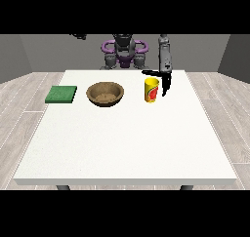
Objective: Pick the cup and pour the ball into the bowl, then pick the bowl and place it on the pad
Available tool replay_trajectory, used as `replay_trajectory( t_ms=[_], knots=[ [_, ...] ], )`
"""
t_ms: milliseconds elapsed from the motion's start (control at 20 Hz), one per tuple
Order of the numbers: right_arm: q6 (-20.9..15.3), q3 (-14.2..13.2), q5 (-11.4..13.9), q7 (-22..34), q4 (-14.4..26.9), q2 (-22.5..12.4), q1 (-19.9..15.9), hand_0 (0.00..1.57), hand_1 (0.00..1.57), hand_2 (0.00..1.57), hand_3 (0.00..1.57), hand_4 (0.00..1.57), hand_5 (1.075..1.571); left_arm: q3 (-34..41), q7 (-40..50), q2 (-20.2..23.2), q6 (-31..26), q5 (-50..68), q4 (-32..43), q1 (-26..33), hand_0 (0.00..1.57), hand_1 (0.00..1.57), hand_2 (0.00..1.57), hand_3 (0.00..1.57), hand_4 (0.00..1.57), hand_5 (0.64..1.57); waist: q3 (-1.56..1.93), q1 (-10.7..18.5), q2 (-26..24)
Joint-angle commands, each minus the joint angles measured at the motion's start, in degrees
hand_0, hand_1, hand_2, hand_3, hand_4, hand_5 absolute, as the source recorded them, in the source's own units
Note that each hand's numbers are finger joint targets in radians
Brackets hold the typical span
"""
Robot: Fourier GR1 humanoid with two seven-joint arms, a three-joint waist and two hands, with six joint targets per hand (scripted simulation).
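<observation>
my hand (pixel 165 83) at the view's right hangs just beside the yellow cup (pixel 152 90), fingers straight, holding nothing; bowl (pixel 105 93) and green pad (pixel 61 94) sit apart on the tabletop (pixel 122 143).

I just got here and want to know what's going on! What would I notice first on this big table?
First you'd spot the bright yellow cup standing upright right of the table's middle, with the black hand at the view's right beside it, fingers pointing down. Just to its left sits a round wooden bowl. Farther left, near the table's edge, lies a flat green pad.
</observation>
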Motion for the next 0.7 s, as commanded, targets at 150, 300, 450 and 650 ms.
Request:
replay_trajectory(
  t_ms=[150, 300, 450, 650],
  knots=[
    [4.14, -1.65, -3.63, -0.37, -6.72, -1.66, 3.34, 0.00, 0.00, 0.00, 0.00, 0.00, 1.567, 3.42, -4.78, 3.22, 0.44, 0.88, 10.32, -4.64, 0.00, 0.00, 0.00, 0.00, 0.00, 1.431, -0.03, -4.29, 2.43],
    [4.70, -1.28, -3.09, -0.69, -9.32, -1.38, 7.55, 0.00, 0.00, 0.00, 0.00, 0.00, 1.567, 3.19, -8.04, 2.58, 1.42, 0.14, 13.11, -4.21, 0.00, 0.00, 0.00, 0.00, 0.00, 1.418, -0.02, -5.03, 2.09],
    [5.47, -6.85, -6.32, 0.87, -9.96, -4.59, 2.68, 0.00, 0.00, 0.00, 0.00, 0.00, 1.564, 3.05, -12.16, 4.53, 2.01, -1.32, 14.78, -5.44, 1.12, 1.12, 1.57, 1.50, 0.48, 1.536, -0.03, -4.99, 6.00],
    [6.44, -8.29, -8.87, 0.94, -10.27, -4.93, 3.76, 0.00, 0.00, 0.00, 0.00, 0.00, 1.560, 2.03, -15.86, 6.27, 12.28, -6.43, 14.78, -3.24, 1.32, 1.32, 1.57, 1.57, 1.02, 1.487, -0.02, -6.25, 5.80]
  ],
)
